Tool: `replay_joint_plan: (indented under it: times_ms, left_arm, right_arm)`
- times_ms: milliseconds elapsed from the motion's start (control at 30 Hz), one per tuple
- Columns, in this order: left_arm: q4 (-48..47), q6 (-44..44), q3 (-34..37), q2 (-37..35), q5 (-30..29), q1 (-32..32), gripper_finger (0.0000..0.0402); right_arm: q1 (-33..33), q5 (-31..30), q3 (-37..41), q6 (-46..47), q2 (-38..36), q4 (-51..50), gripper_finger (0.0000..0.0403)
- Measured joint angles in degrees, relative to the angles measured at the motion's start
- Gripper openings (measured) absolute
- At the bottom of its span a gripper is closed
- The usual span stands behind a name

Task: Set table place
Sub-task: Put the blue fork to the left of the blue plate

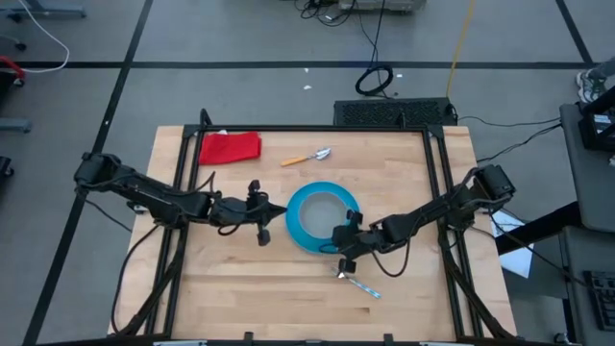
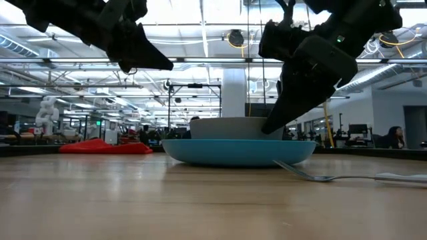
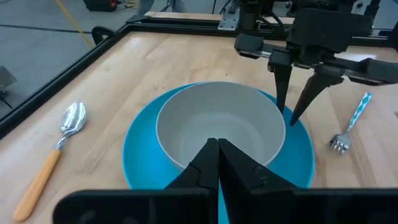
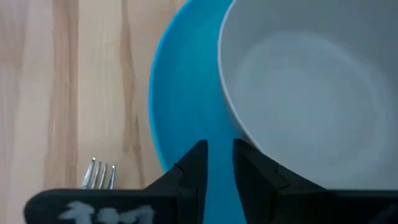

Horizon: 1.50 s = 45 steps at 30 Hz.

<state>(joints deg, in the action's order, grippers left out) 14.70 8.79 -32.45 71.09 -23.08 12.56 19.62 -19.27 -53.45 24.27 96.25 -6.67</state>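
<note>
A grey bowl (image 1: 325, 213) stands inside a round blue plate (image 1: 296, 223) at mid-table. A fork (image 1: 358, 282) lies on the wood near the plate's near right side, and an orange-handled spoon (image 1: 307, 157) lies beyond the plate. My right gripper (image 4: 217, 155) is slightly open, pointing down over the plate's bare rim (image 4: 186, 93), right beside the bowl's outer wall (image 4: 249, 124). My left gripper (image 3: 217, 149) is shut and empty. It hangs raised at the plate's left side (image 1: 279, 213), pointing toward the bowl (image 3: 217, 121). My right gripper comes down from above at the bowl's near right side. One finger (image 4: 255, 165) stands against the bowl's outer rim; I cannot tell whether it touches. The gap between the fingers shows only the blue plate.
A red cloth (image 1: 231, 147) lies at the table's far left corner. The black frame (image 1: 317, 128) edges the table. Bare wood lies in front of the plate (image 1: 259, 288) and to its right (image 1: 413, 173).
</note>
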Motion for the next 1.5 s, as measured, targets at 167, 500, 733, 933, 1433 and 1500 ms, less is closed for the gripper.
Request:
replay_joint_plan:
  times_ms: [167, 500, 733, 933, 1433, 1500]
  left_arm:
    - [0.0, 0.1, 0.0, 0.0, 0.0, 0.0, 0.0006]
    - [-0.1, 0.1, 0.0, 0.0, 0.0, 0.0, 0.0012]
    - [-0.2, 0.1, 0.0, 0.0, 0.0, 0.0, 0.0006]
    - [-0.5, 0.1, 0.0, 0.0, 0.1, 0.0, 0.0013]
    - [-0.5, 0.0, 0.0, 0.0, 0.3, 1.1, 0.0006]
    - [-0.5, -0.1, 0.0, 0.0, 0.2, 1.1, 0.0003]
  right_arm:
    - [-0.4, 0.5, 0.0, -0.8, 0.0, 0.0, 0.0063]
    - [3.7, 6.1, -0.4, 7.2, -9.9, -6.3, 0.0063]
    - [11.4, 3.1, -8.0, 17.1, -12.8, -23.8, 0.0064]
    - [17.2, 2.6, -13.0, 24.7, -8.9, -29.3, 0.0085]
    - [26.9, 1.6, -13.1, 41.8, 1.3, -29.4, 0.0166]
    - [28.0, -0.3, -13.1, 44.0, 1.9, -29.3, 0.0172]
